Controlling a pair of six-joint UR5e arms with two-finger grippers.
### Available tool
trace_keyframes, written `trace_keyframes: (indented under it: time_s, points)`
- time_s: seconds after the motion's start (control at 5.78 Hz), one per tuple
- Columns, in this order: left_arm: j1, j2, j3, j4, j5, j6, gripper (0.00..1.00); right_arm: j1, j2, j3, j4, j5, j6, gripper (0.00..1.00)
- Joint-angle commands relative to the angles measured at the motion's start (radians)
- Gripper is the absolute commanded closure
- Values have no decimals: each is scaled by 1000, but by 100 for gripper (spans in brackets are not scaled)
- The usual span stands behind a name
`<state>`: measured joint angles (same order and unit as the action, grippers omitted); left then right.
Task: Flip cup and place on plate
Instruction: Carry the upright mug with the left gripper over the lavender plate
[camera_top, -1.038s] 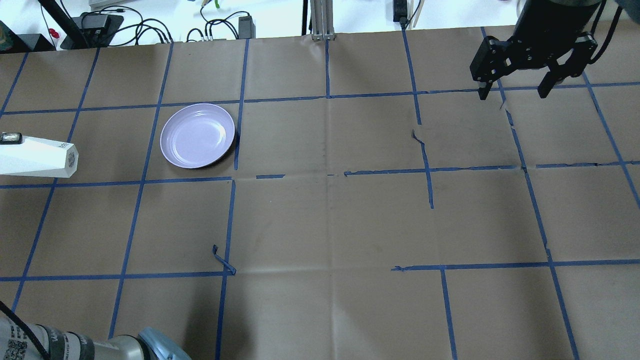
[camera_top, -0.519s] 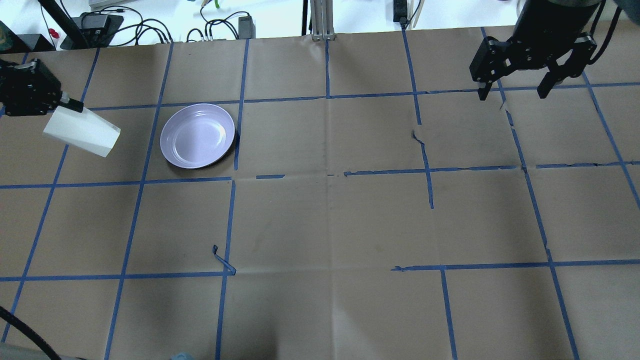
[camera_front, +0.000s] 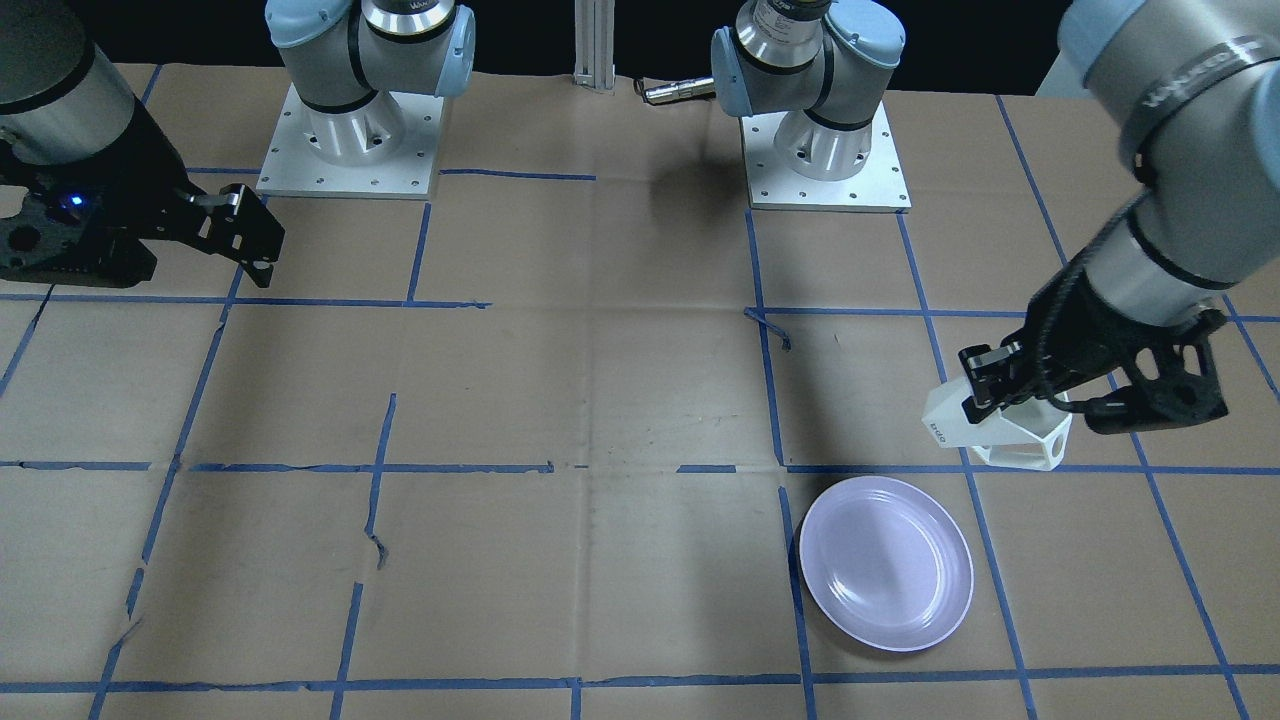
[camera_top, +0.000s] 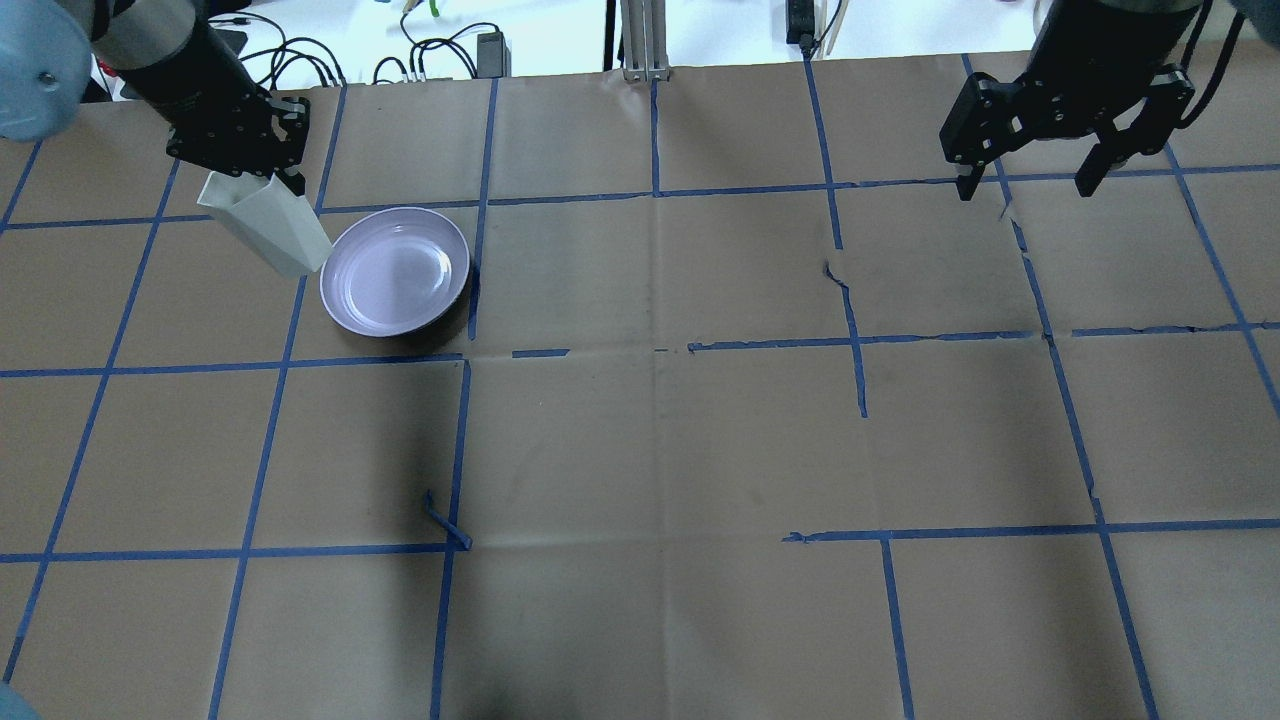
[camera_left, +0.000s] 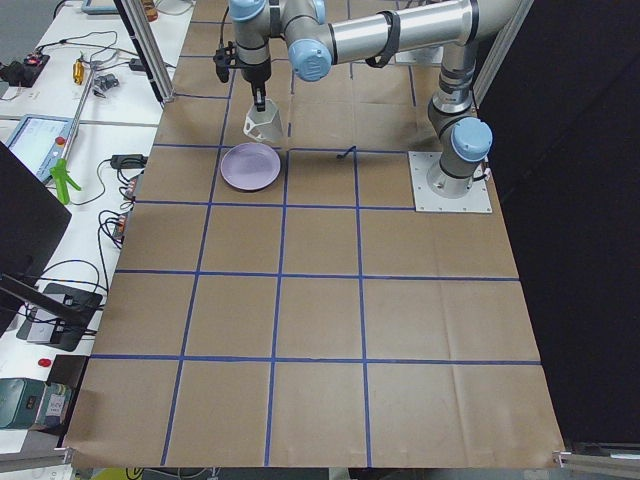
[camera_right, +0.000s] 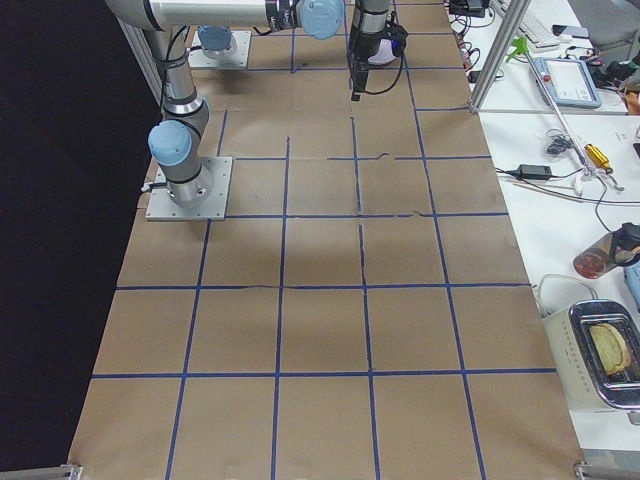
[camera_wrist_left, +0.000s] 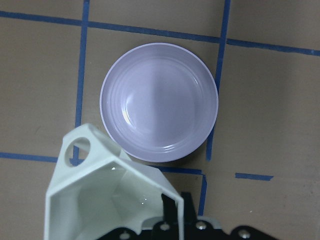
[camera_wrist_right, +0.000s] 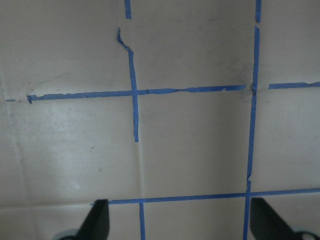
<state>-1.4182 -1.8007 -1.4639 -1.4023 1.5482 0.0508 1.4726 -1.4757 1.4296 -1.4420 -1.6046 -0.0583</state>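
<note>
Work surface: a wide table covered in brown kraft paper (camera_top: 640, 450), divided into large squares by a grid of blue tape lines (camera_top: 655, 190). The tape is torn and broken at several crossings, and one loose curled strip of blue tape (camera_top: 447, 520) lifts off the paper in the near-left part of the overhead view. A round glossy pale lavender plate (camera_top: 395, 272) with a raised rim lies flat on the paper in the far-left part, right way up, its rim meeting a vertical tape line. Seen from the front, two square bare-metal mounting plates (camera_front: 300, 178) (camera_front: 880, 190) lie bolted on the paper at the robot's edge, well apart from each other.
</note>
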Motion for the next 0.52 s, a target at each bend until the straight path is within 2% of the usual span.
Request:
trace_keyframes:
  time_s: [0.0, 0.17, 0.35]
  points:
    - [-44, -32, -114, 209, 49, -28, 100, 0, 0, 0, 0, 0, 0, 0]
    - [-45, -80, -209, 391, 49, -57, 100, 0, 0, 0, 0, 0, 0, 0]
    - [-53, -135, -263, 552, 50, -84, 100, 0, 0, 0, 0, 0, 0, 0]
